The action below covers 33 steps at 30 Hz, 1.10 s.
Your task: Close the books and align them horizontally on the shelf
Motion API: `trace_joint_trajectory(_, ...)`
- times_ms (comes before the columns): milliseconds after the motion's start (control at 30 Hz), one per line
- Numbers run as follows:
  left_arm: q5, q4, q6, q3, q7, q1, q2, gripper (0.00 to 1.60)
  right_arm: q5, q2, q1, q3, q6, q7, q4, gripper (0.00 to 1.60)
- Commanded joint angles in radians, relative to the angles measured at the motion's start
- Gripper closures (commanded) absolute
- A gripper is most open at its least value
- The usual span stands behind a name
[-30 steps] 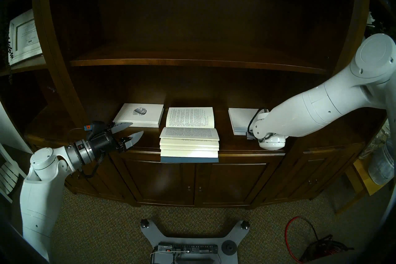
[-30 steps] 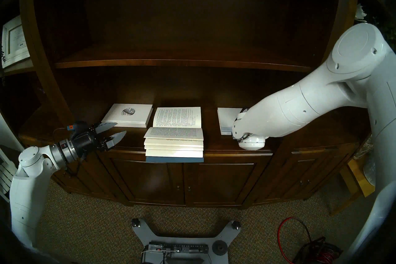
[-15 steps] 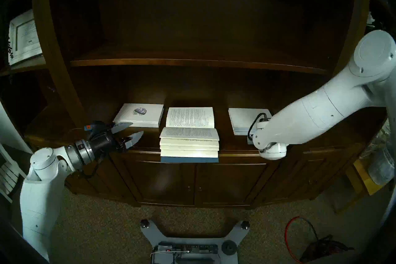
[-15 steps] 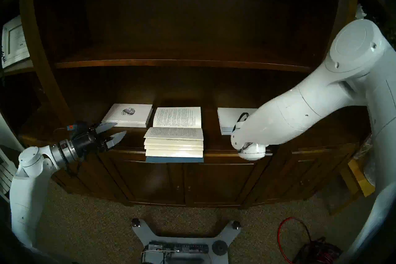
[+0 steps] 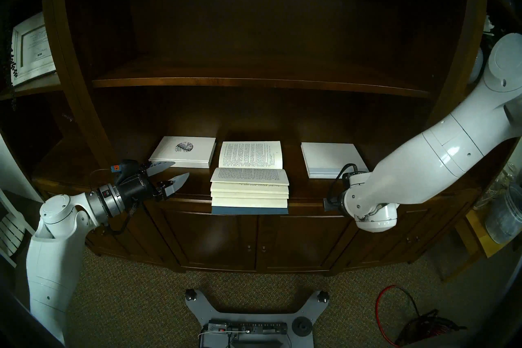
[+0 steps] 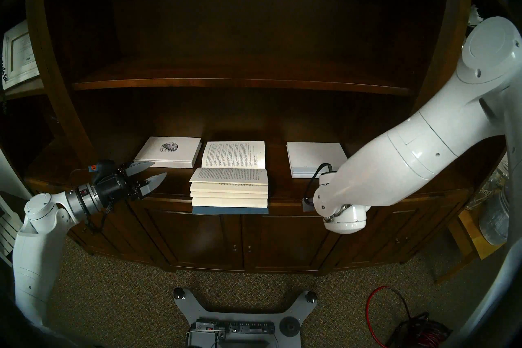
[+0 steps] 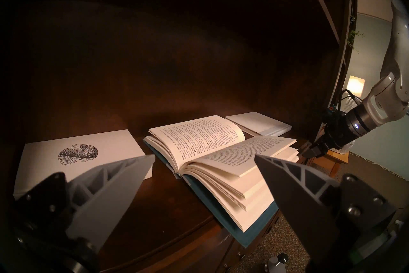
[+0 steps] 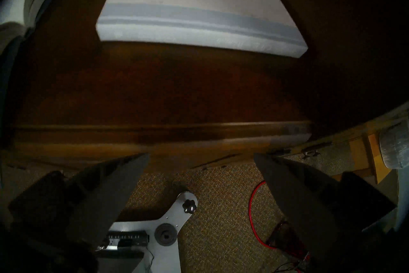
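Three books lie on the dark wooden shelf [image 5: 195, 189]. In the middle, a thick blue-covered book [image 5: 250, 179] lies open, its cream pages fanned and its front cover overhanging the shelf's edge. To its right a white book with a pale blue spine strip [image 5: 330, 159] lies closed, as the right wrist view [image 8: 199, 6] also shows. My left gripper [image 5: 180, 168] hovers open and empty left of the open book [image 7: 212, 155]. My right gripper [image 8: 201, 155] is open and empty over the shelf's front edge, short of the white book.
A closed white book with a round print [image 5: 183, 152] lies at the left, behind my left gripper. An upper shelf board [image 5: 254, 82] hangs above. Panelled cabinet doors [image 5: 254, 240] stand below. My base [image 5: 251, 316] and a red cable [image 5: 395, 310] are on the carpet.
My right arm has drawn back toward the front and right, off the blue-striped white book, which now shows more fully. The left arm and all the books have stayed put.
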Motion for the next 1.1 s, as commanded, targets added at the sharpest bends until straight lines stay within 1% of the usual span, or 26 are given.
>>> trace_joint_trajectory(0, -0.008, -0.018, -0.005, -0.009, 0.000, -0.019, 0.003, 0.00, -0.066, -0.005, 0.070, 0.029, -0.010, 0.060, -0.119, 0.00)
trace_joint_trajectory(33, -0.008, -0.018, -0.005, -0.009, 0.000, -0.019, 0.002, 0.00, -0.090, -0.009, 0.082, 0.034, -0.014, 0.077, -0.156, 0.00)
trace_joint_trajectory(100, -0.008, -0.018, -0.005, -0.010, 0.000, -0.019, 0.002, 0.00, -0.115, -0.006, 0.097, 0.032, -0.021, 0.094, -0.190, 0.00)
trace_joint_trajectory(133, -0.009, -0.019, -0.005, -0.010, 0.000, -0.020, 0.002, 0.00, -0.136, 0.001, 0.123, 0.022, -0.037, 0.094, -0.238, 0.00)
trace_joint_trajectory(167, -0.009, -0.019, -0.005, -0.010, 0.000, -0.020, 0.002, 0.00, -0.143, -0.007, 0.106, 0.026, -0.028, 0.108, -0.206, 0.00)
trace_joint_trajectory(200, -0.009, -0.020, -0.005, -0.010, 0.001, -0.020, 0.001, 0.00, -0.163, 0.003, 0.134, 0.014, -0.045, 0.108, -0.256, 0.00)
trace_joint_trajectory(233, -0.009, -0.020, -0.005, -0.010, 0.001, -0.020, 0.001, 0.00, -0.163, 0.003, 0.134, 0.014, -0.045, 0.108, -0.256, 0.00)
trace_joint_trajectory(267, -0.010, -0.020, -0.005, -0.011, 0.001, -0.020, 0.001, 0.00, -0.191, 0.002, 0.141, 0.005, -0.047, 0.124, -0.274, 0.00)
trace_joint_trajectory(333, -0.011, -0.021, -0.005, -0.011, 0.001, -0.020, 0.000, 0.00, -0.237, 0.001, 0.166, -0.014, -0.059, 0.133, -0.326, 0.00)
trace_joint_trajectory(400, -0.011, -0.022, -0.004, -0.012, 0.002, -0.020, -0.001, 0.00, -0.265, -0.020, 0.155, -0.018, -0.056, 0.141, -0.328, 0.00)
trace_joint_trajectory(500, -0.011, -0.022, -0.004, -0.012, 0.002, -0.020, -0.001, 0.00, -0.294, -0.055, 0.118, 0.000, -0.059, 0.138, -0.312, 0.00)
trace_joint_trajectory(633, -0.011, -0.022, -0.004, -0.012, 0.002, -0.020, -0.001, 0.00, -0.325, -0.114, 0.061, 0.043, -0.078, 0.110, -0.286, 0.00)
trace_joint_trajectory(667, -0.011, -0.022, -0.004, -0.012, 0.002, -0.020, -0.001, 0.00, -0.342, -0.135, 0.050, 0.053, -0.084, 0.103, -0.282, 0.00)
trace_joint_trajectory(733, -0.011, -0.022, -0.004, -0.012, 0.002, -0.020, -0.001, 0.00, -0.350, -0.163, 0.025, 0.080, -0.080, 0.085, -0.270, 0.00)
trace_joint_trajectory(767, -0.011, -0.022, -0.004, -0.012, 0.002, -0.020, -0.001, 0.00, -0.346, -0.180, 0.007, 0.092, -0.084, 0.075, -0.259, 0.00)
trace_joint_trajectory(800, -0.011, -0.022, -0.004, -0.012, 0.002, -0.020, -0.001, 0.00, -0.346, -0.180, 0.007, 0.092, -0.084, 0.075, -0.259, 0.00)
trace_joint_trajectory(833, -0.011, -0.022, -0.004, -0.012, 0.002, -0.020, 0.000, 0.00, -0.348, -0.195, -0.032, 0.114, -0.073, 0.061, -0.228, 0.00)
trace_joint_trajectory(867, -0.011, -0.022, -0.004, -0.012, 0.002, -0.020, -0.001, 0.00, -0.341, -0.219, -0.049, 0.121, -0.077, 0.054, -0.212, 0.00)
trace_joint_trajectory(900, -0.011, -0.022, -0.004, -0.012, 0.002, -0.020, -0.001, 0.00, -0.343, -0.216, -0.061, 0.131, -0.065, 0.048, -0.203, 0.00)
trace_joint_trajectory(967, -0.011, -0.022, -0.004, -0.012, 0.002, -0.020, -0.001, 0.00, -0.325, -0.246, -0.088, 0.145, -0.059, 0.035, -0.176, 0.00)
trace_joint_trajectory(1000, -0.011, -0.022, -0.004, -0.012, 0.002, -0.020, -0.001, 0.00, -0.308, -0.242, -0.088, 0.151, -0.037, 0.042, -0.170, 0.00)
trace_joint_trajectory(1033, -0.011, -0.022, -0.004, -0.012, 0.002, -0.020, -0.001, 0.00, -0.297, -0.257, -0.110, 0.162, -0.038, 0.029, -0.151, 0.00)
trace_joint_trajectory(1067, -0.011, -0.022, -0.004, -0.012, 0.002, -0.020, -0.001, 0.00, -0.282, -0.257, -0.121, 0.170, -0.029, 0.031, -0.138, 0.00)
